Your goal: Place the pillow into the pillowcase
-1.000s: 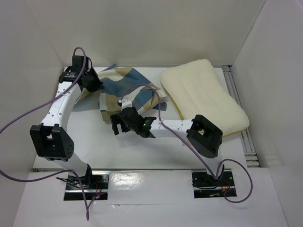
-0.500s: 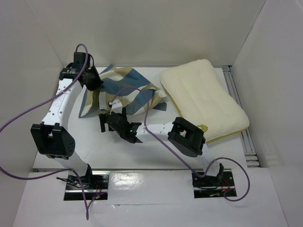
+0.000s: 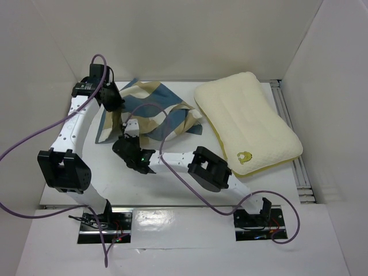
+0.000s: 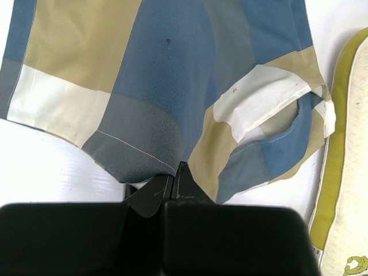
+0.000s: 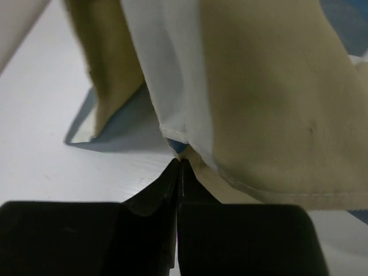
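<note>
Pillowcase [image 3: 164, 98] bunched on far-left part of table [image 3: 144, 191], one open end turned toward pillow. Left gripper [image 3: 114, 103] clamped tight on its far-left edge, blue-grey hem pinched at tips. Right gripper [image 3: 125, 133] closed on pillowcase's near edge, tan-and-white fold draped over its tips. Pillow [image 3: 247, 112] flat along right side of table, yellow emblem [image 3: 245, 155] by near corner. Pillowcase's right corner reaches pillow's left edge. Right arm elbow [image 3: 210, 168] lies just beside pillow's near-left edge. Purple cable [image 3: 150, 106] loops over pillowcase. Metal rail [image 3: 286, 115] along table's right edge.
</note>
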Motion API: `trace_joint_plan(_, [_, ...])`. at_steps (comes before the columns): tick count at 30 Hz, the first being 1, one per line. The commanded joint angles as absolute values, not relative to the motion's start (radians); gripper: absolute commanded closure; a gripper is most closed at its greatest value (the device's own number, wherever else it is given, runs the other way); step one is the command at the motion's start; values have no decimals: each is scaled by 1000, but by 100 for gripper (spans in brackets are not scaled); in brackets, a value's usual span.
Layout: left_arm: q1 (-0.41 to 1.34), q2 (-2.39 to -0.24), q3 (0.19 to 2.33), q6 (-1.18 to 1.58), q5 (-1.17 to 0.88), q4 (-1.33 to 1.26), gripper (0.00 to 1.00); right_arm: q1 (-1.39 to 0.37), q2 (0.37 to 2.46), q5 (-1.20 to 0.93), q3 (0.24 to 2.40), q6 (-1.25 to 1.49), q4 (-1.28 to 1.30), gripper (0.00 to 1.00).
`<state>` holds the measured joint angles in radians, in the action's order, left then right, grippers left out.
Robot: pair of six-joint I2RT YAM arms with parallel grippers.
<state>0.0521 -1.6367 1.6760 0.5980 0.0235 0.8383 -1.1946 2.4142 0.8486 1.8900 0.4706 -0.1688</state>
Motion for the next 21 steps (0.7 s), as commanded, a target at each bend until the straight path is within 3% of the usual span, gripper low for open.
trace_joint_plan(1, [32,-1623,1715,574,37,834,100,-1181,2344,960,1827,506,-158,100])
trace_joint_plan(8, [12,-1623,1724,574,15,816,100,-1181,2087,1035,1510,506,-166,100])
trace_joint_plan(12, [12,-1650,1747,552,-32,796,100,-1135,1777,1058,1244,525,-115,100])
trace_joint_plan(18, [3,-1638,1795,500,-192,716,100,-945,1436,878,1189,245,-169,100])
trace_joint_plan(21, [3,-1629,1844,477,-209,707,100,-877,1434,631,1367,190,-54,100])
